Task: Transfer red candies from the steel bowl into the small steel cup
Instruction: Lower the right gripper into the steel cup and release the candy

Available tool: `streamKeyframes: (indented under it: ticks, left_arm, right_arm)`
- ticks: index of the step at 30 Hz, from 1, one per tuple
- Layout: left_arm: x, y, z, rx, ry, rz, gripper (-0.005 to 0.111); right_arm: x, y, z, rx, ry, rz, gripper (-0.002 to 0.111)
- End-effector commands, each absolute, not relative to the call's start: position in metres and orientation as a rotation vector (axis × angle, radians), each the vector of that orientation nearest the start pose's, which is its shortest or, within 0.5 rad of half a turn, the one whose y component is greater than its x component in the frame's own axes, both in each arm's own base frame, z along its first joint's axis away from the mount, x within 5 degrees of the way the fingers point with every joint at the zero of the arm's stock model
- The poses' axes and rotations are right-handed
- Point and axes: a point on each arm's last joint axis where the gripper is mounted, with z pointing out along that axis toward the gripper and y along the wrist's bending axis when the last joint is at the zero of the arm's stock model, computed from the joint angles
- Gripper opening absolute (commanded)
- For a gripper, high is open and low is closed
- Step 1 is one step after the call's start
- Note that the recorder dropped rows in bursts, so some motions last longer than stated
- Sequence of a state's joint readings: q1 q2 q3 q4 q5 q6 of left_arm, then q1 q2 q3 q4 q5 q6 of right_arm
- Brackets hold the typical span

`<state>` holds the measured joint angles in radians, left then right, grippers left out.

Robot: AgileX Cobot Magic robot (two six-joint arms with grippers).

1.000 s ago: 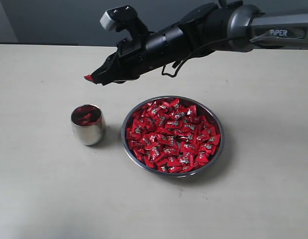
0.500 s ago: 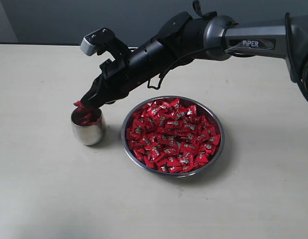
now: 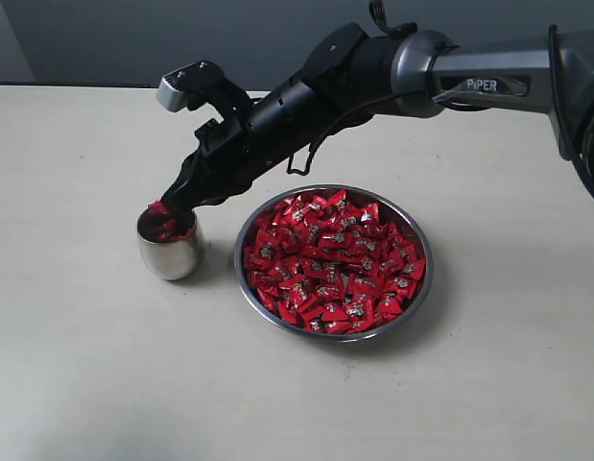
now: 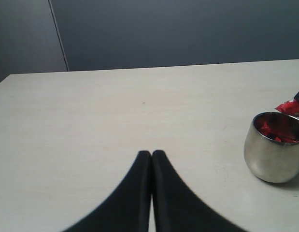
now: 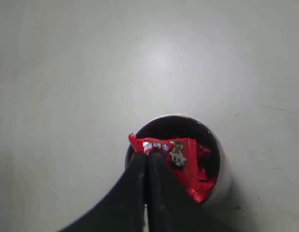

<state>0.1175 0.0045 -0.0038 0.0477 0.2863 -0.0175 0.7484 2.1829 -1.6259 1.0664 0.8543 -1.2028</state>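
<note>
From my station the red candies (image 3: 335, 264) show shiny red wrappers, each with a small silver-white mark, heaped in the polished silver steel bowl (image 3: 238, 259). More red glints inside the mirror-bright silver small steel cup (image 3: 170, 257). The single candy (image 5: 171, 154) at the tips of my right gripper (image 5: 147, 155) is the same red with pale print, against plain matte black fingers like my left gripper (image 4: 151, 153); the table (image 3: 105, 384) is pale cream, the wall (image 4: 188, 29) dark blue-grey, and the arm (image 3: 306, 96) black, then grey with white lettering.
</note>
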Motion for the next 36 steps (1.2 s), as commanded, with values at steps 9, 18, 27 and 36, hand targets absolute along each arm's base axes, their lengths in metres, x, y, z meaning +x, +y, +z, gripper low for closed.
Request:
streamKeyframes:
  ticks: [9,18,27,36]
  left_arm:
    - [0.0542,0.0076,0.1875,-0.093,1.767,0.114,0.000]
    - [0.0542,0.0076,0.1875,-0.093,1.767,0.114,0.000]
    - [0.0542,0.0076,0.1875,-0.093,1.767,0.114,0.000]
    - [0.0542,0.0076,0.1875,-0.093,1.767,0.114,0.000]
  right_arm:
    - [0.3013,0.3614,0.1844,-1.522,1.998,1.071,-0.001]
    - [0.3018,0.3610,0.1838,-1.523,2.003,1.058,-0.001]
    - [0.3023,0.3611,0.1838,-1.519,2.003,1.054,0.018]
    - [0.3032,0.3612,0.1837,-1.500,2.014,1.049,0.039]
